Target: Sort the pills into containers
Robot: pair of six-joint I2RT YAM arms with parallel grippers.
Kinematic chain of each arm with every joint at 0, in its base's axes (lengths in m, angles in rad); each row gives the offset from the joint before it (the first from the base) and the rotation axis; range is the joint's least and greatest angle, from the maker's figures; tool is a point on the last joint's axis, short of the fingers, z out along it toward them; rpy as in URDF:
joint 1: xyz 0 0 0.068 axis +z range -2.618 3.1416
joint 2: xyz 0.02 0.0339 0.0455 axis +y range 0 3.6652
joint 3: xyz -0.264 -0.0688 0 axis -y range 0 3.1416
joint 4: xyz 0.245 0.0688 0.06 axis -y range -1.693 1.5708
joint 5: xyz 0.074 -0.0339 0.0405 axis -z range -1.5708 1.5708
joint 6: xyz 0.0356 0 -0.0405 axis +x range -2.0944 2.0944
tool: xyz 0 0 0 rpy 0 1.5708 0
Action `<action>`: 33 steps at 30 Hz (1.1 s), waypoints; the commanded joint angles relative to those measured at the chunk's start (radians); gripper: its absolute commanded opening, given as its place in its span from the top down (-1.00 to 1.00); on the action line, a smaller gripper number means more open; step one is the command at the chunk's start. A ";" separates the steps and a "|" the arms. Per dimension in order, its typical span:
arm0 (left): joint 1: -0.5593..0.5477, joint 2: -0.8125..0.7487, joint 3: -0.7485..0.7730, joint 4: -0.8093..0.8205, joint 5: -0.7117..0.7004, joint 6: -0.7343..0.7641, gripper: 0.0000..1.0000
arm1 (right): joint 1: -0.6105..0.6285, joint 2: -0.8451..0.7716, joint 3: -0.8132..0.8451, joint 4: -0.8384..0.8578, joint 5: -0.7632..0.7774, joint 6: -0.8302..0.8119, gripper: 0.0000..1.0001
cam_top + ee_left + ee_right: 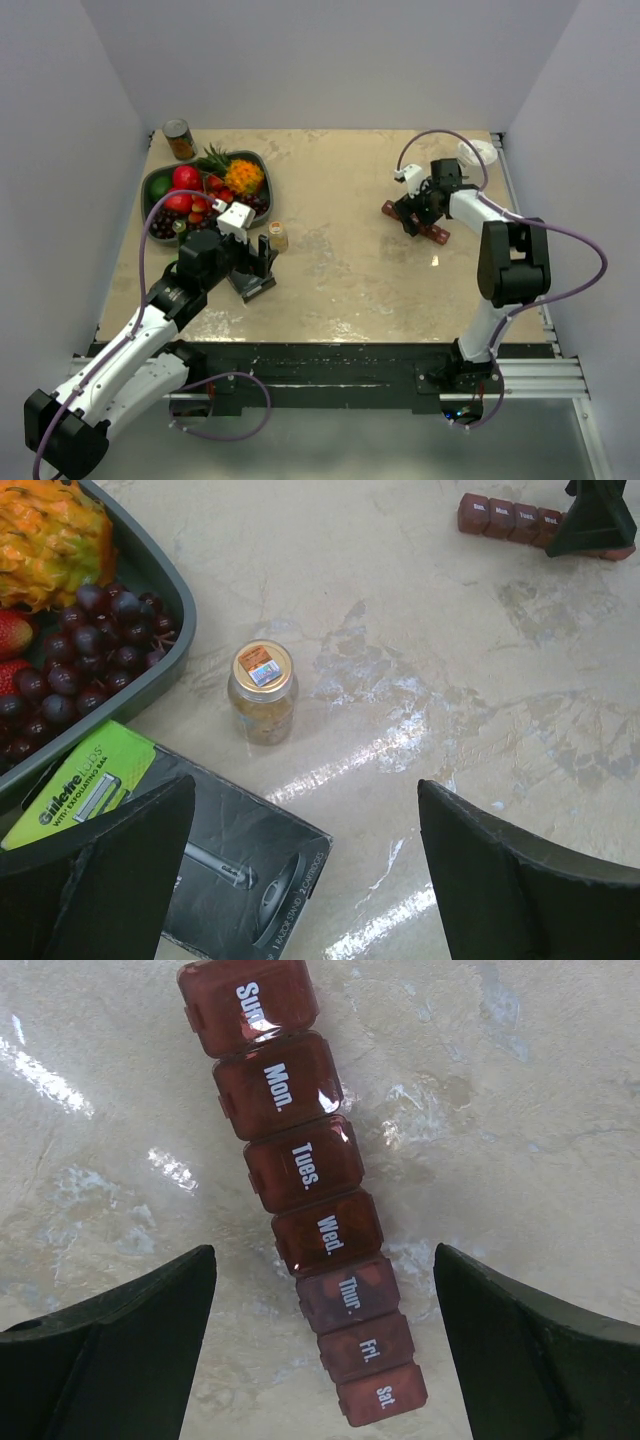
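The pills show as a tan-orange mass inside a small clear bottle [262, 693] with a gold lid, standing upright on the table [277, 236] beside the fruit bowl. My left gripper [305, 810] hovers open just short of it, fingers wide apart, nothing between them. The containers are a dark red-brown strip [305, 1175] of day-labelled compartments, all lids shut, lying at the right [432, 234]. My right gripper [325, 1260] hangs open directly over it, its fingers straddling the Thur. end without touching.
A grey-green bowl [158, 183] of fruit sits at the back left, with a metal can [179, 138] behind it. A black razor box [230, 870] lies under my left gripper. A white object [478, 152] rests at the far right corner.
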 commanded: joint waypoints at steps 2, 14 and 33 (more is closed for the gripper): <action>0.005 -0.007 0.005 0.038 0.001 0.018 -0.93 | -0.002 0.036 0.056 -0.026 0.024 -0.040 -0.74; 0.005 -0.008 0.003 0.040 0.006 0.017 -0.93 | -0.001 0.073 0.056 -0.101 -0.068 -0.118 0.16; 0.004 -0.065 -0.072 0.158 0.402 0.132 -0.88 | 0.347 -0.188 -0.234 -0.313 -0.211 -0.541 0.09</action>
